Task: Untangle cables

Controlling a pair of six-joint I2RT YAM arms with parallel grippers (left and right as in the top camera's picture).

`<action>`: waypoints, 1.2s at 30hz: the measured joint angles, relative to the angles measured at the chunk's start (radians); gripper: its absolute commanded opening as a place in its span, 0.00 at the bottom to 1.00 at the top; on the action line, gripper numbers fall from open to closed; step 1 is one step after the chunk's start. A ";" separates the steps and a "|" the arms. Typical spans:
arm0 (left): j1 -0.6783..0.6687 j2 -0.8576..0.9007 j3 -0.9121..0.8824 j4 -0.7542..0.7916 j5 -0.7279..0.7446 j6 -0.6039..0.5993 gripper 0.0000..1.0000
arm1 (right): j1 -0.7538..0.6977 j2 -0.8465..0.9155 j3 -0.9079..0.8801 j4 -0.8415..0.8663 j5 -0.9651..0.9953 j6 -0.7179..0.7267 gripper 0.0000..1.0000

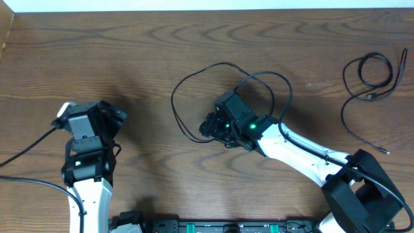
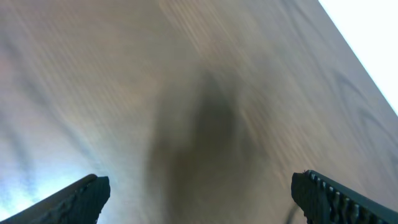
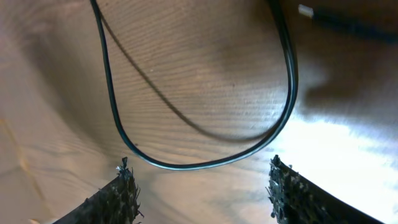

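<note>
A thin black cable lies in loops at the table's middle. My right gripper is open over its lower loop. In the right wrist view the loop curves just beyond the open fingers, not between them, and a plug end shows at the top right. Another thin black cable lies coiled at the far right. My left gripper is open and empty at the left; its wrist view shows only blurred wood.
The wooden table runs to a white edge at the back. Thick black arm leads trail at the lower left. A black rail sits along the front edge.
</note>
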 measured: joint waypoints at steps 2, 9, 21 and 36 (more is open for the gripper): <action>0.031 -0.002 0.000 -0.027 -0.025 -0.009 0.99 | 0.006 0.000 0.000 0.002 -0.007 0.101 0.79; 0.045 -0.002 0.000 -0.056 -0.012 -0.021 0.99 | 0.062 0.006 0.000 0.007 -0.001 0.349 0.79; 0.045 -0.002 0.000 -0.069 0.040 -0.027 0.99 | 0.131 0.186 0.004 0.195 0.034 0.624 0.15; 0.045 -0.002 0.000 -0.090 0.040 -0.028 0.99 | 0.099 0.200 0.003 0.233 0.076 0.377 0.01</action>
